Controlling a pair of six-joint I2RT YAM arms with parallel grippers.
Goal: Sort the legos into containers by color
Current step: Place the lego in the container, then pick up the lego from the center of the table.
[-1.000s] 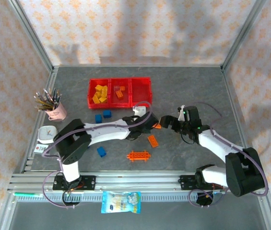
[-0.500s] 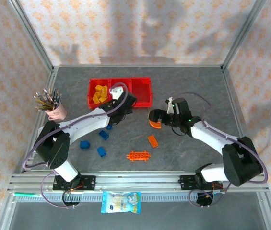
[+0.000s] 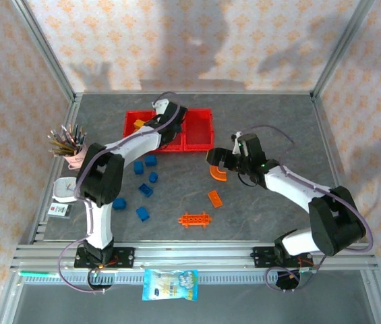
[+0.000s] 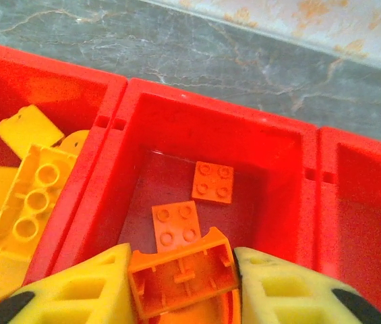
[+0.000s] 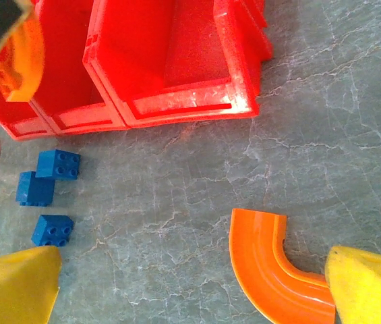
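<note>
Left gripper (image 4: 183,266) clamped on an orange brick (image 4: 185,278) above the middle bin (image 4: 291,152), which holds two orange squares (image 4: 212,182); right gripper (image 5: 190,283) spread wide over the table (image 5: 177,196), curved orange piece (image 5: 261,263) just beside one finger.

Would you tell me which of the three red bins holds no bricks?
The rightmost bin, with a bare floor; the leftmost bin holds yellow bricks and the middle bin orange bricks.
</note>
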